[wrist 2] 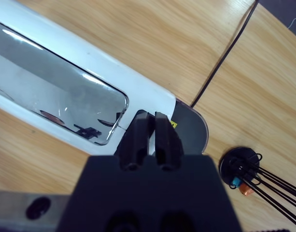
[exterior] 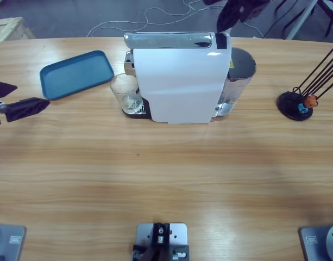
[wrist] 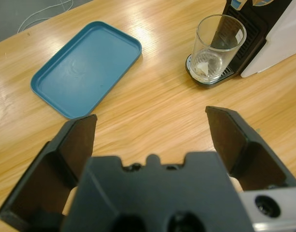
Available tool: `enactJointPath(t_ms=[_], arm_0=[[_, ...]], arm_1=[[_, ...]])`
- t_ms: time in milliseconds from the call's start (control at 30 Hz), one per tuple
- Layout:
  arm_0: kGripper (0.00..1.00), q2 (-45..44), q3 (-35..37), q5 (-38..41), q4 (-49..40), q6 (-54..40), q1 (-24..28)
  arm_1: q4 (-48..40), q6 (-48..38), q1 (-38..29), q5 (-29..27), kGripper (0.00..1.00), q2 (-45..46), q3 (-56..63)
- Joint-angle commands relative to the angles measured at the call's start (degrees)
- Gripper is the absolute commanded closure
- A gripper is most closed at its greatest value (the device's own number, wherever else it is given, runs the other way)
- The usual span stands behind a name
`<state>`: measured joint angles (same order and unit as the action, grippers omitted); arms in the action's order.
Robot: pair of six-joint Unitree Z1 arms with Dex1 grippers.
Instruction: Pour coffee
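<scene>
Overhead, the white coffee machine (exterior: 180,81) stands near the middle of the wooden table (exterior: 166,179), its long axis running side to side, with the spout end facing the blue tray (exterior: 76,74) and the water tank (exterior: 238,81) at the opposite end. A clear glass (exterior: 126,93) sits upright on the drip grate under the spout, presumably parked there to catch the coffee. The left gripper (exterior: 19,107) rests low at the picture's left edge, well apart from the glass. The right gripper (exterior: 227,22) comes down from the top onto the machine's rear end.

Along the left wrist, the left gripper (wrist: 150,128) has its jaws spread wide on nothing, aimed toward the glass (wrist: 216,46) (it looks empty), with the tray (wrist: 87,67) off to one side.

Along the right wrist, the right gripper (wrist 2: 148,130) has its jaws pressed together, tips at the small black panel beyond the chrome lid (wrist 2: 56,96), probably to press a button there, though no button shows. The black stand (wrist 2: 242,169) lies beyond.
</scene>
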<state>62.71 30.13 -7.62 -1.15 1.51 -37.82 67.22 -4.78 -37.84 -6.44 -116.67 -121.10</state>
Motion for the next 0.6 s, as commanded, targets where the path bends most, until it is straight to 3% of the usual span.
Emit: enactJointPath(t_ms=[33, 300, 500, 533, 567, 600], arm_0=[[0.032, 1.76, -1.48, -0.80, 0.62, 0.69, -0.31], [0.032, 2.24, -1.48, -0.76, 0.62, 0.69, -0.29], [0.027, 3.01, -1.39, -0.73, 0.87, 0.69, -0.27], [0.027, 3.14, -1.39, -0.71, 0.89, 0.69, -0.29], [0.025, 3.22, -1.41, -0.67, 0.89, 0.69, -0.27], [0.023, 3.45, -1.39, -0.67, 0.89, 0.70, -0.29]], arm_1=[[1.14, 0.03, -0.57, -1.24, 1.000, -1.90, 0.25], [1.25, -0.76, -1.63, -1.33, 1.000, -1.28, 0.92], [-5.10, -0.67, -1.63, -2.30, 1.000, 12.60, 4.40], [-7.17, -0.65, -1.63, -2.07, 0.790, 15.59, 7.41], [-8.56, -0.74, -1.63, -1.61, 0.388, 18.40, 10.54], [-8.68, -0.85, -1.63, -1.47, 0.222, 19.97, 12.29]])
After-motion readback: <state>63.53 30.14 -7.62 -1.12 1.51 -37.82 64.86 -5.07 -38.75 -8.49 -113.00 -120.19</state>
